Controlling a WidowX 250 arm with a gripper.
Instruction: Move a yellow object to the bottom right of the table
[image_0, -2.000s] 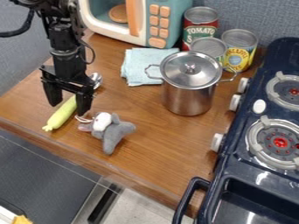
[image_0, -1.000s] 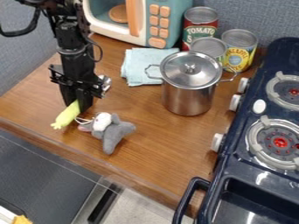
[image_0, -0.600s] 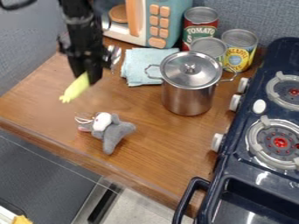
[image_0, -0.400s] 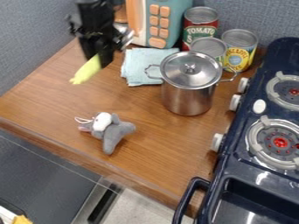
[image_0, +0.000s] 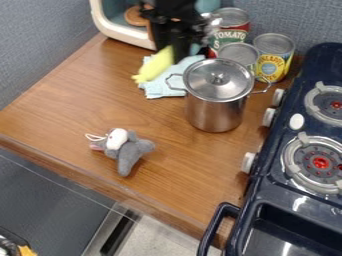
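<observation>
At left on the table (image_0: 67, 105) sits a gray plush toy (image_0: 128, 150). Right of it, my gripper (image_0: 175, 54) clasps the yellow object (image_0: 155, 65), which I see in front of the blue cloth (image_0: 159, 89), left of the lidded pot (image_0: 215, 107).

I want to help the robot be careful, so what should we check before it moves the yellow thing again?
1. Yellow thing held by the gripper: ok.
2. Grip firm enough not to slip: cannot tell.
3. Yellow thing at the table's bottom right: not ok, it is up by the blue cloth.
4. Lid on the pot: ok.
5. Enough height to pass over the pot: cannot tell.
6. Gray toy away from the bottom right: ok, it lies further left.
</observation>
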